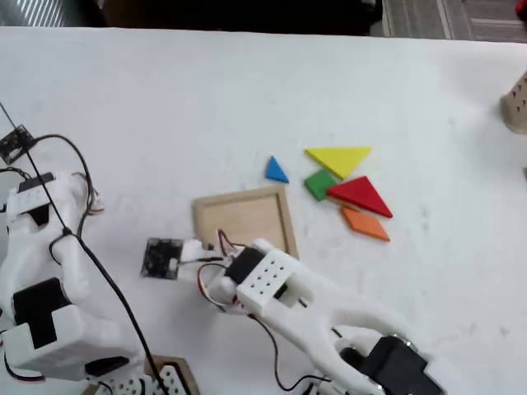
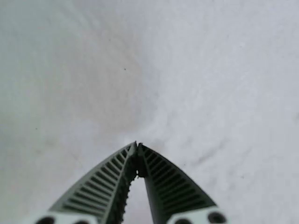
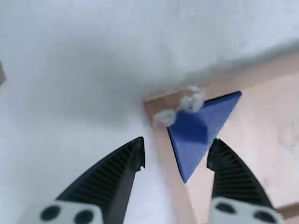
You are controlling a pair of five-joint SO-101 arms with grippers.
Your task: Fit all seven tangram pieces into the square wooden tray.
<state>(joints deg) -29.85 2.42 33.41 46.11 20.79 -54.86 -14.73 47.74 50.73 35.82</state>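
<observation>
The square wooden tray [image 1: 247,216] lies mid-table. My right arm [image 1: 272,284] covers its near-left corner. There my right gripper [image 3: 177,147] stands open, one finger outside the rim [image 3: 161,100] and one over the floor. Between them a blue triangle [image 3: 198,128] lies in the tray's corner, apparently tilted against the rim, with white fluff [image 3: 184,105] at its tip. Beyond the tray to the right lie a small blue triangle [image 1: 276,170], a yellow triangle [image 1: 339,158], a green square [image 1: 319,183], a red triangle [image 1: 361,195] and an orange parallelogram [image 1: 365,223]. My left gripper [image 2: 137,147] is shut, empty, over bare cloth.
The left arm [image 1: 41,271] stands at the table's left edge with its cables. A pale wooden object [image 1: 515,103] sits at the far right edge. Another wooden piece [image 1: 179,374] shows at the near edge. White cloth stretches behind the tray.
</observation>
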